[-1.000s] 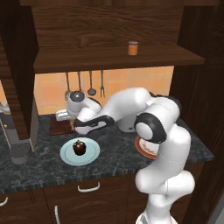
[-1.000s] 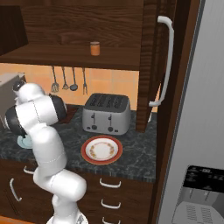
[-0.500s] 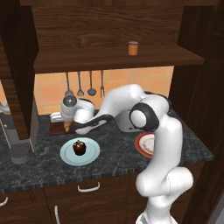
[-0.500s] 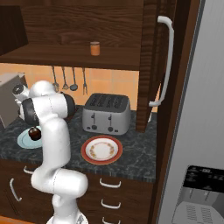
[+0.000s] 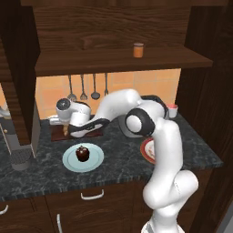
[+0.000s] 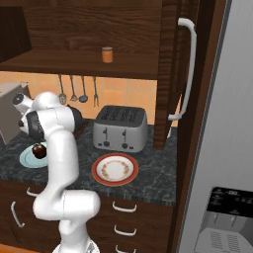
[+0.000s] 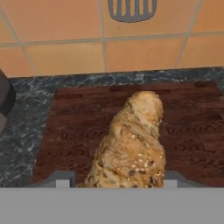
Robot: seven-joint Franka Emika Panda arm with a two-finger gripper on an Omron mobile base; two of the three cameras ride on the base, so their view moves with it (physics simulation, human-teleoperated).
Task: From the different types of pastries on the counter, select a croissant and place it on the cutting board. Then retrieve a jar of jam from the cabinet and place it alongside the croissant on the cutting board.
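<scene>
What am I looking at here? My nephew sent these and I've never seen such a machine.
It is a simulated kitchen with a white robot arm. Two pictures look over it from behind, left and right; the third is from a camera on its hand. Its jaws hold a small golden-brown croissant over a flat dark reddish-brown wooden cutting board. On the dark speckled stone counter are a dark round pastry on a light-blue plate, a red-rimmed plate and a silver toaster. A small orange jar stands on the cabinet shelf.
</scene>
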